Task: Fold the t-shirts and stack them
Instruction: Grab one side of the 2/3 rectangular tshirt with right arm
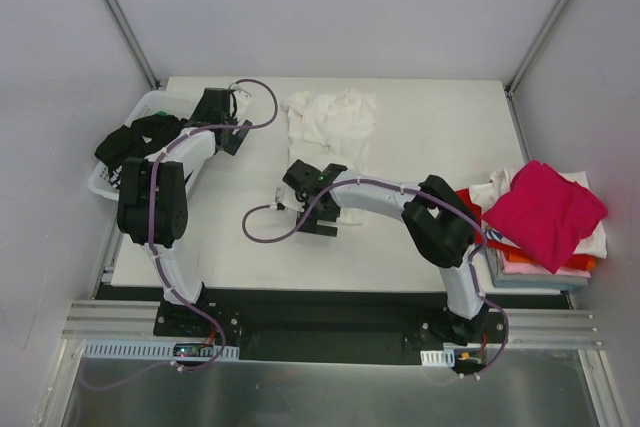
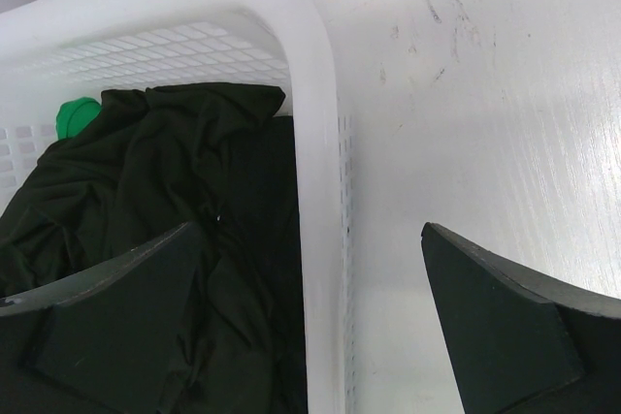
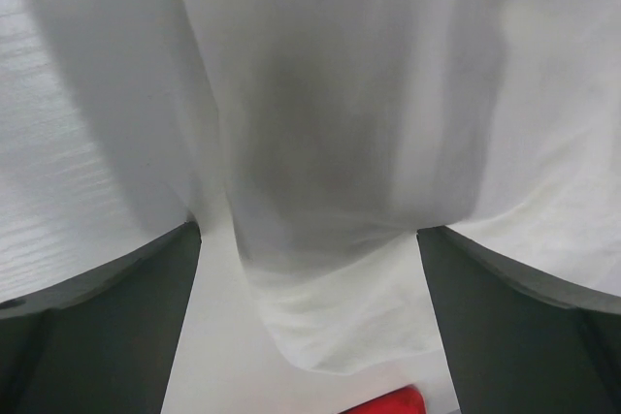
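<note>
Top external view, read from the arm bases outward
- Near right edge of the worktop (image 1: 240, 257): a stack of tees, with an orange tee (image 1: 515, 265) and a red tee (image 1: 468, 199) showing at its edges and a magenta tee (image 1: 545, 212) lying askew on top; judged the finished part of the task, though the top piece looks loosely laid rather than squared
- Mid worktop: right pincer (image 1: 303, 179), jaws spread wide and gripping nothing, pointed nearly straight down; its wrist view is filled by pale cloth between and beyond the fingers
- Left side, farther out: left pincer (image 1: 222, 112), likewise wide open and empty, at the corner of the white basket (image 1: 155, 99); in its wrist view one finger hangs over the basket's contents and the other over bare worktop, with the rim between them
- Inside the basket: a black tee (image 1: 135, 137), bunched and unfolded, with a small green patch (image 2: 76, 115) beside it, too little visible to name
- Far centre: a white tee (image 1: 335, 119), crumpled and loosely spread just beyond the right pincer; judged the piece in hand, not yet folded
- Remaining work, as judged: fold the white tee, lift out and fold the black tee, add both to the stack
- Obstructions: the basket wall hems in the black tee; the right arm's own span lies between the white tee and the stack
</note>
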